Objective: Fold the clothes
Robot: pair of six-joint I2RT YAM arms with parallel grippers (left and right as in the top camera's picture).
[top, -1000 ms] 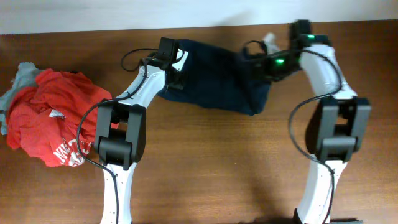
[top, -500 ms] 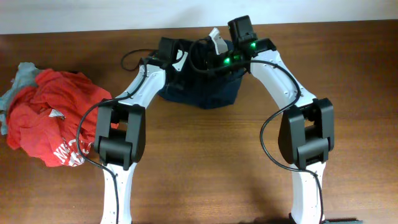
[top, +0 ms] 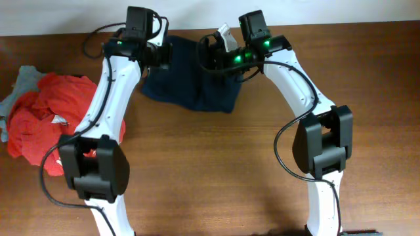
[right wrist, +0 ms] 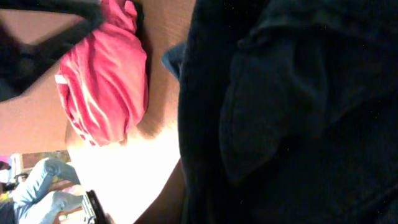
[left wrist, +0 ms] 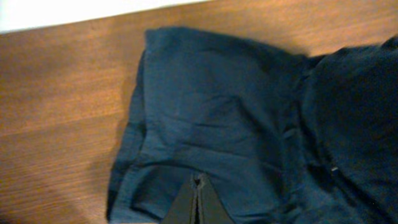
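A dark navy garment (top: 193, 88) hangs from both my grippers above the back middle of the wooden table. My left gripper (top: 159, 56) is at its back left edge. In the left wrist view the fingers (left wrist: 198, 182) are shut with their tips pinched into the navy cloth (left wrist: 224, 112). My right gripper (top: 211, 54) is over the garment's back right part. In the right wrist view, dark cloth (right wrist: 298, 124) hangs close against the camera and hides the fingers; the gripper appears shut on it.
A crumpled pile of red clothes (top: 46, 124) lies at the left edge of the table, also seen in the right wrist view (right wrist: 106, 74). A grey piece (top: 20, 78) lies under it. The table's back edge runs just behind both grippers.
My right gripper swept the garment's right half leftward over the rest. My left arm then swung back and left, and the whole garment shifted left with it.
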